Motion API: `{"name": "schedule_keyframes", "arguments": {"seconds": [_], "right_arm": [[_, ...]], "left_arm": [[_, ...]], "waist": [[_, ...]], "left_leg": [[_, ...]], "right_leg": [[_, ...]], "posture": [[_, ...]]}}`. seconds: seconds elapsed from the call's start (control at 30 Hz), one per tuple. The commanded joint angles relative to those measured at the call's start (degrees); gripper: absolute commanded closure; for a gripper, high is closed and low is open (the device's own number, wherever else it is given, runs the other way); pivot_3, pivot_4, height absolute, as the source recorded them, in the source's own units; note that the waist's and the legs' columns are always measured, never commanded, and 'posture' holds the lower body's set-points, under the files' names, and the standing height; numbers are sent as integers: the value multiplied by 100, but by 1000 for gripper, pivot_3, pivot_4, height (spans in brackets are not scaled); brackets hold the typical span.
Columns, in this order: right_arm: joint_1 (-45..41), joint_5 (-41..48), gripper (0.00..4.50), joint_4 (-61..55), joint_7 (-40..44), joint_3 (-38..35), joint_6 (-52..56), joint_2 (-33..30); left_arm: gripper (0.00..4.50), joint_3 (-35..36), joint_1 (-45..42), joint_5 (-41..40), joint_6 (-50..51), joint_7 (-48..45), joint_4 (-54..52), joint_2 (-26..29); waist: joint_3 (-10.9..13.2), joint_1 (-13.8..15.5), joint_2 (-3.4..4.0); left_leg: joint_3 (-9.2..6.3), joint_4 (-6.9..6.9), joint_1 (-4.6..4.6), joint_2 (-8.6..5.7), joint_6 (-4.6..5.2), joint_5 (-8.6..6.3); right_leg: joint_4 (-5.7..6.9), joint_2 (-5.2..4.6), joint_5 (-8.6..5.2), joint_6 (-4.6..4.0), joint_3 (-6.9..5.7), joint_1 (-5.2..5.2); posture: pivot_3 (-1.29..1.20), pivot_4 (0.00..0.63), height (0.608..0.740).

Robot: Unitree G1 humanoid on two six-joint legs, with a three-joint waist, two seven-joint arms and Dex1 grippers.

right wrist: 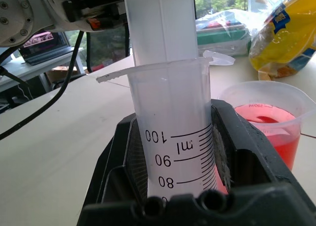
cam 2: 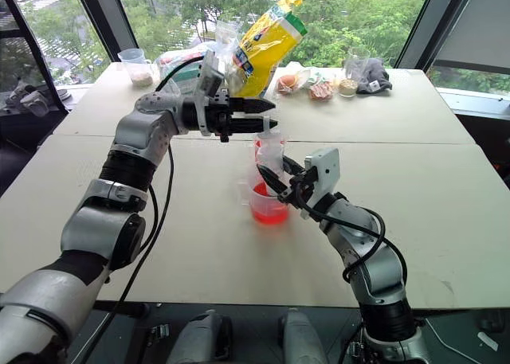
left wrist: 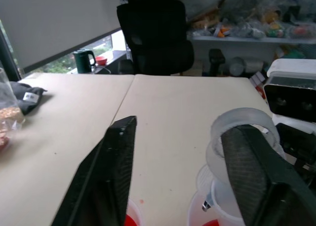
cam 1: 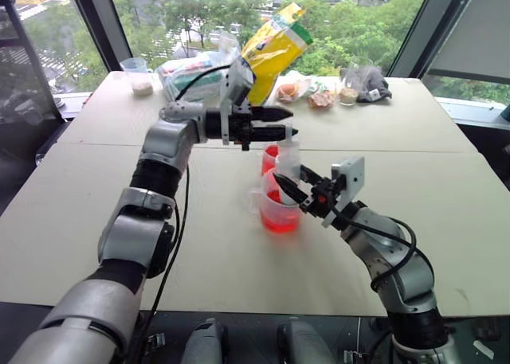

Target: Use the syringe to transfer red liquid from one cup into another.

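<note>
- My right gripper (cam 1: 288, 190) has its fingers (right wrist: 123, 157) pinching the syringe (right wrist: 173, 112) by the barrel, one black pad on each side of the printed graduation marks.
- The syringe stands upright, its lower end down inside the wide spouted beaker (cam 1: 279, 209), which holds the red liquid (cam 1: 280, 221).
- The narrower plain cup (right wrist: 269, 119) stands on the desk (cam 1: 446, 197) just behind the beaker, on the far side from me, and it also holds red liquid.
- My left gripper (cam 1: 279, 121) reaches in level from my left, above the two cups, at the height of the syringe's plunger top (left wrist: 242, 129).
- My left fingers (left wrist: 106, 181) are spread apart; one of them lies in front of the clear plunger disc, and I cannot tell whether it touches the disc.
- Both cups stand near the middle of the desk, close by the seam between its two boards.
- Along the desk's far edge by the window lie a yellow bag (cam 1: 275, 49), a small cup of beige stuff (cam 1: 139, 76) at the left corner, some clear bags of food (cam 1: 315, 93) and a dark cloth (cam 1: 370, 84).
</note>
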Motion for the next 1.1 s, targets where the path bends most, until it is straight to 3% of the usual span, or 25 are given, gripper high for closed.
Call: {"name": "schedule_keyframes", "arguments": {"seconds": [0.03, 0.4, 0.8, 0.97, 1.1], "right_arm": [[-372, 238, 3083, -557, -31, -138, 4, 28], [-724, 570, 3083, -701, -231, -545, 345, 74], [-991, 980, 3083, -689, -364, -683, 574, 47], [-1764, 1385, 3083, -323, -475, -1080, 848, -34], [-2881, 1144, 3083, 1021, -378, -1263, 595, -206]], "left_arm": [[120, -41, 78, 62, 14, -26, -207, 27], [49, -20, 519, 181, 99, -104, -433, 615], [49, 102, 780, 184, 216, 119, -701, 872], [49, 214, 769, 136, 280, 281, -761, 959], [49, 293, 714, 110, 292, 338, -734, 1009]], "waist": [[0, 6, 0], [-1, -1, 2], [0, 13, 0], [0, -6, 0], [0, -9, 0]], "left_leg": [[1, 0, 0, 0, 0, 0], [4, 0, 3, 0, 0, 0], [5, 2, 0, -2, 0, 0], [4, 2, 1, 0, 0, 0], [9, 5, 5, 0, -1, 1]], "right_leg": [[0, 0, 0, 0, 0, 0], [4, -1, 0, 0, 2, 0], [4, -8, 0, 0, -1, 0], [8, -5, 0, 0, -1, -2], [17, -6, 1, 0, 2, -3]], "posture": [[0, 150, 740], [0, 150, 740], [0, 150, 740], [0, 150, 740], [0, 150, 740]]}}
